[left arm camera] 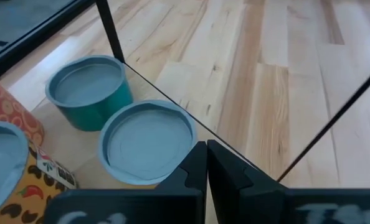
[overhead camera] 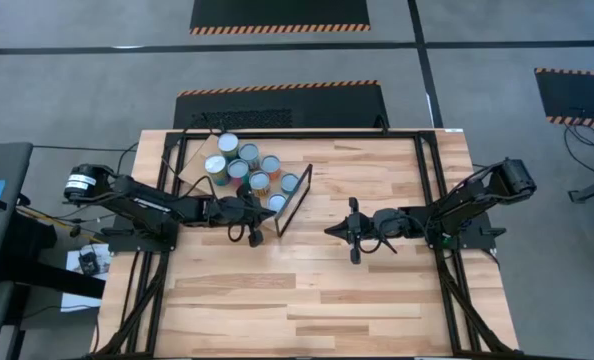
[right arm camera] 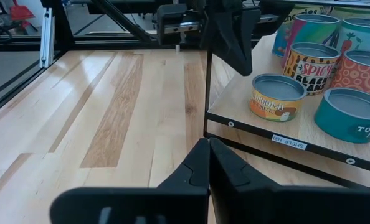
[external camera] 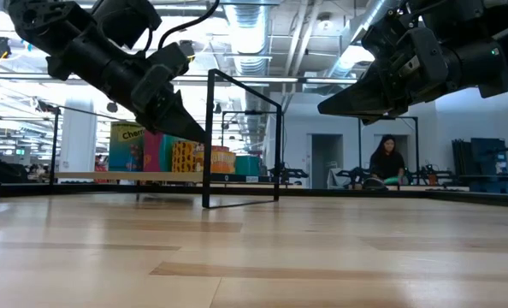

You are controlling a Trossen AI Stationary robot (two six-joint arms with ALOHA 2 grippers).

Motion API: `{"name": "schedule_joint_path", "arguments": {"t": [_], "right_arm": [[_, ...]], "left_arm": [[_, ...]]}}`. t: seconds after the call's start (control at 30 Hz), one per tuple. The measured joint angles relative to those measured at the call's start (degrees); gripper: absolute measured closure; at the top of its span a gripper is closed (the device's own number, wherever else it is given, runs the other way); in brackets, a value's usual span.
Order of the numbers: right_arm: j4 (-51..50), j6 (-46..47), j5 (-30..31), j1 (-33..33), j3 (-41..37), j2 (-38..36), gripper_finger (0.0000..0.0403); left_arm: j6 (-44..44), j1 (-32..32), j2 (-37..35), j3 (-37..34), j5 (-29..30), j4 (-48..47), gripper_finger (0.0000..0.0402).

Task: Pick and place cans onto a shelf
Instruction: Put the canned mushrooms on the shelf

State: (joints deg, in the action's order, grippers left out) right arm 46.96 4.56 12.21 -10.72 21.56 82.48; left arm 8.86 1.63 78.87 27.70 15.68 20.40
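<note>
Several cans [overhead camera: 247,168] stand upright in a cluster on the light-wood shelf [right arm camera: 278,132], whose thin black frame [overhead camera: 295,197] rises at the end toward the table's middle. My left gripper [overhead camera: 269,208] is shut and hovers just above the pale-blue top of the can [left arm camera: 146,142] nearest that frame, next to a teal can [left arm camera: 88,90]. In the low view it [external camera: 201,133] hangs above the can tops [external camera: 164,150]. My right gripper [overhead camera: 330,231] is shut and empty, above the bare tabletop to the right of the shelf and pointing at it.
A black metal rail [overhead camera: 432,180] runs around the tabletop. The shelf's upright frame [external camera: 241,141] stands between my two grippers. Bare planks [overhead camera: 307,300] stretch toward the table's near edge. A person [external camera: 389,162] sits far back in the room.
</note>
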Motion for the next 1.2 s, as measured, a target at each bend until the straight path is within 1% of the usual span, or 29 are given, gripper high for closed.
{"name": "schedule_joint_path", "arguments": {"t": [0.1,0.2,0.4,0.53,0.97,1.2], "right_arm": [[0.0,0.0,0.0,-0.01,0.0,0.0,0.0386],[0.0,0.0,0.0,0.0,0.01,0.01,0.0383],[-0.09,0.0,0.0,-0.01,0.02,0.0,0.0386],[-0.19,0.0,0.0,0.0,0.02,0.0,0.0385],[-0.67,0.0,0.0,0.0,0.02,0.0,0.0384],[-0.65,0.01,0.0,-0.01,0.02,0.0,0.0387]], "left_arm": [[0.0,0.0,0.05,0.0,-0.02,0.02,0.0402],[0.0,0.0,1.57,0.04,-0.04,0.74,0.0402],[-1.01,0.0,8.22,2.99,0.06,1.26,0.0402],[-1.42,0.0,10.42,4.8,0.41,1.35,0.0402],[-1.64,-0.14,9.97,4.87,5.2,-0.11,0.0401],[-2.29,-0.66,9.97,4.87,5.58,-0.1,0.0401]]}}
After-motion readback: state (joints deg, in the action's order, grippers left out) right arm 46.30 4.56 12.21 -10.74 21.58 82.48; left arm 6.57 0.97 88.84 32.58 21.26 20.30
